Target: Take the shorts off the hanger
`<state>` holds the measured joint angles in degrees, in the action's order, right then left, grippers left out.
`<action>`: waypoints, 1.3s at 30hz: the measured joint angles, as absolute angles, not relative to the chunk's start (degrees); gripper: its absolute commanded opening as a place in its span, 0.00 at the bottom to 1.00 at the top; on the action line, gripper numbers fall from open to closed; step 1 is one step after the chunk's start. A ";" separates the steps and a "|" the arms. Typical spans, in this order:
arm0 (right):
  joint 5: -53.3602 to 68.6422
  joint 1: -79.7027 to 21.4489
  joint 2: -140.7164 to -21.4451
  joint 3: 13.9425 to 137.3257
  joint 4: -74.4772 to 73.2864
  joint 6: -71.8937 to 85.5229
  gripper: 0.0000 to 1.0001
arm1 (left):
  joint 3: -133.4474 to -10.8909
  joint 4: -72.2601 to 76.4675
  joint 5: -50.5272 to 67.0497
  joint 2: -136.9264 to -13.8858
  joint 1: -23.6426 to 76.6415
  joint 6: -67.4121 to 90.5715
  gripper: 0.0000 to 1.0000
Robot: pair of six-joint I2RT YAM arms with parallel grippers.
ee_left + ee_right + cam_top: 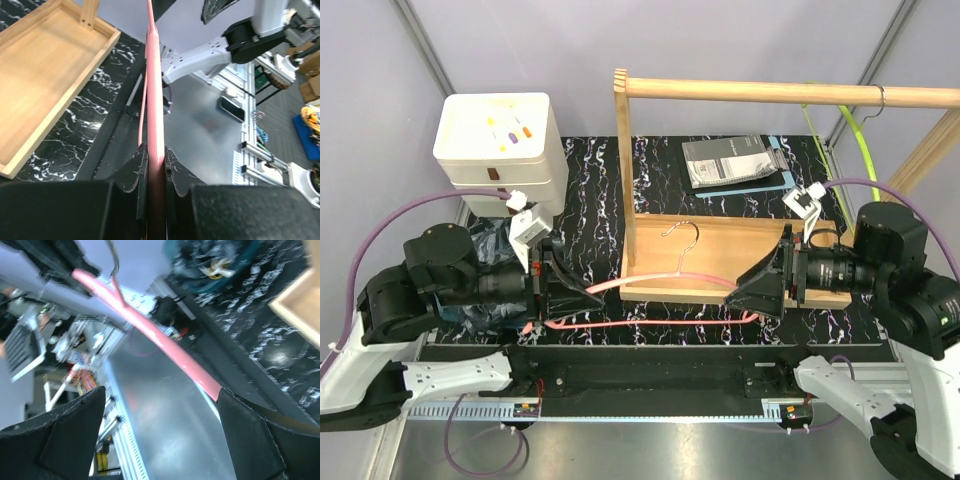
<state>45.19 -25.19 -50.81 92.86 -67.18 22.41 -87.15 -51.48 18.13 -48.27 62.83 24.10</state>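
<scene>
A pink hanger (650, 323) hangs level in front of the wooden rack, bare of cloth, its metal hook (685, 236) pointing up. My left gripper (588, 297) is shut on the hanger's left end; in the left wrist view the pink bar (155, 100) runs straight out from between the fingers (137, 167). My right gripper (755, 292) stands wide open at the hanger's right end, and the pink bar (150, 330) ends beside one finger (250, 435). A teal bin stands on the table behind my left arm, lined with a dark plastic bag.
The wooden rack has a tray base (720, 245) and a top rod (770, 93); a yellow-green hanger (860, 140) hangs at its right end. White stacked containers (500, 140) stand at the back left. A grey packet (730, 160) lies behind the rack.
</scene>
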 measured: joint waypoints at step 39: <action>14.90 -25.08 -45.56 103.11 -79.18 20.67 0.00 | -98.85 -48.60 -2.85 -58.96 56.45 28.27 0.97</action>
<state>14.90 -25.08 -45.56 103.11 -79.18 20.67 -98.85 -48.60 -2.85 -58.96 56.45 28.27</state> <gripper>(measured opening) 0.111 0.959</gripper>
